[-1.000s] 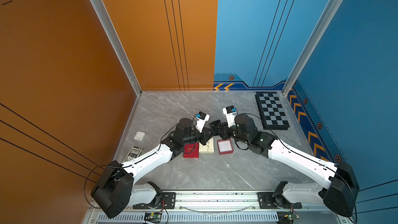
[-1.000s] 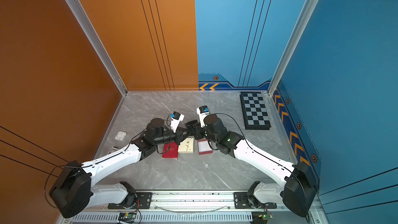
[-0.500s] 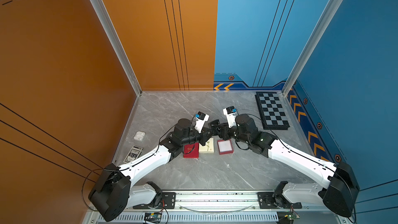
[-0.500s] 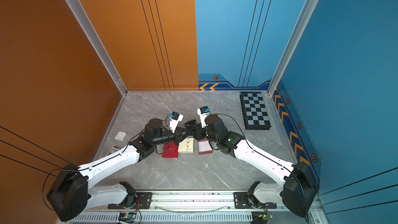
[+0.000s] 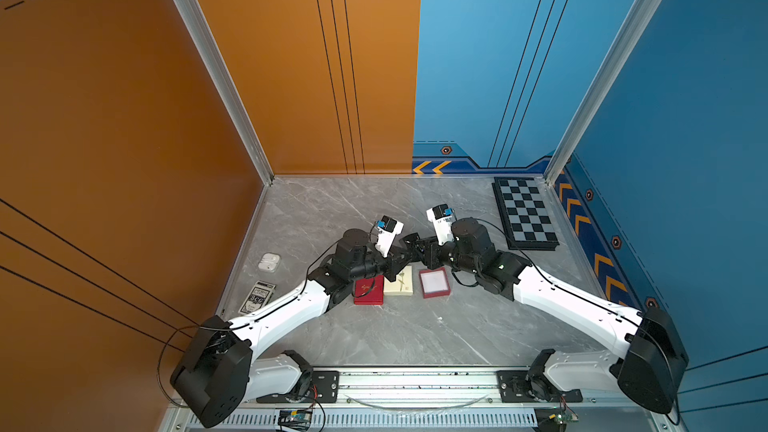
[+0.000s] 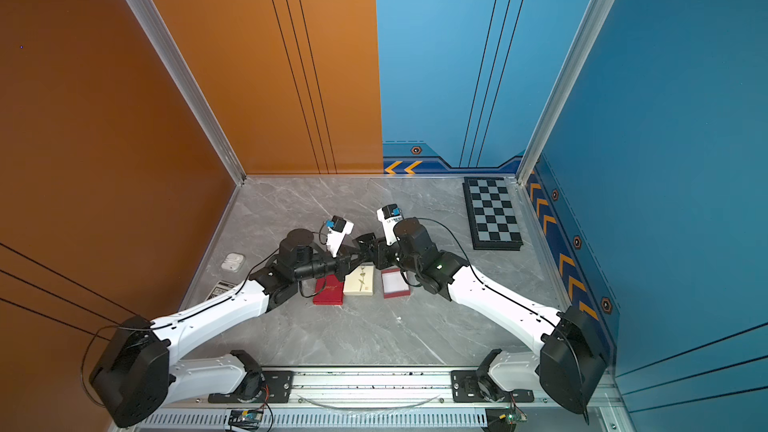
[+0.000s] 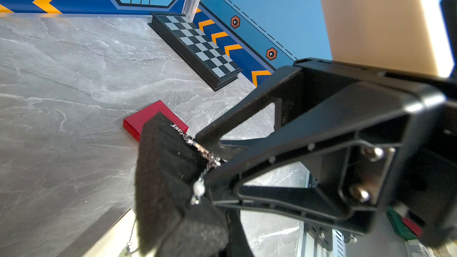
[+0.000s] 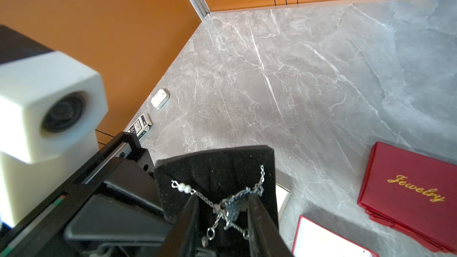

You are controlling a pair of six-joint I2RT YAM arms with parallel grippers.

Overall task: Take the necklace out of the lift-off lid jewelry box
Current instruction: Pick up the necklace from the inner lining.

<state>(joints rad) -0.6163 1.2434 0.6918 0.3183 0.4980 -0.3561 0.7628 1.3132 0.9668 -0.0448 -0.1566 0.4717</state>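
Both arms meet above the table in both top views. My left gripper [image 5: 400, 263] is shut on a black foam pad [image 8: 215, 169] that carries the silver necklace [image 8: 237, 200]. My right gripper [image 8: 222, 201] stands open. Its fingers [image 8: 259, 218] are on either side of the pendant, and a gap shows on one side. The chain [image 7: 202, 154] lies between the foam pad [image 7: 168, 181] and a right finger. Below, the red box base [image 5: 434, 282] with white lining sits open. Its red lid [image 5: 368, 289] marked "Jewelry" lies left of a cream card [image 5: 399, 280].
A chessboard [image 5: 525, 214] lies at the back right by the blue wall. A white earbud case [image 5: 269, 261] and a small card pack [image 5: 257, 297] sit near the orange wall on the left. The rail [image 5: 415, 384] runs along the front edge.
The arms stay almost where they were, meeting over the cream card. The left arm has shifted slightly. The foam pad is still held.
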